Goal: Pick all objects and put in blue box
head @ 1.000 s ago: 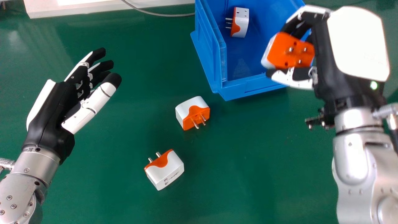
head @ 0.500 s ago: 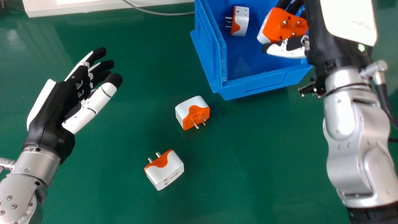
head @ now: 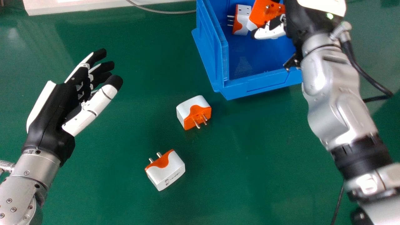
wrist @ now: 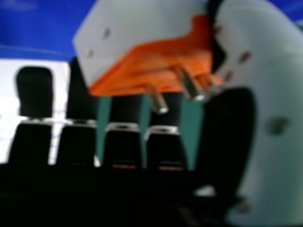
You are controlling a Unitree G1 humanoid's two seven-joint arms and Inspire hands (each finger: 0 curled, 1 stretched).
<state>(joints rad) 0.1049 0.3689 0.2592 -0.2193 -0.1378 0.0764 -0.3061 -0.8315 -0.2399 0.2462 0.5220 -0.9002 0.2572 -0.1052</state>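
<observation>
1. OK, clock = head view, 12 is the far side. Green tabletop [head: 243,162] runs wide from 4 to 6, plus a broad strip between 9 and 12.
2. Blue box [head: 265,83] at 1 o'clock. Near rim and 11 o'clock-side wall exposed; the right arm crosses its 3 o'clock side. Can't tell rim clearance.
3. Right hand [head: 301,26] at 1 o'clock, over the box, clamped on an adapter, thumb opposing fingers.
4. Left hand [head: 51,114] at 9 o'clock, fingers loosely bent, thumb apart from them. Tabletop between it and the loose adapters.
5. Held adapter [head: 261,14] at 1 o'clock, within the box outline. Can't tell if it touches its neighbour. Right hand view has blue behind it.
6. Boxed adapter [head: 245,23], between 12 and 1, inside box, prongs toward 9.
7. Centre adapter [head: 190,107] mid-view, outside the box near corner, prongs toward 5. Room around it.
8. Near adapter [head: 167,175] at 7 o'clock, apart from the centre one, prongs toward 11. Tabletop all round.
</observation>
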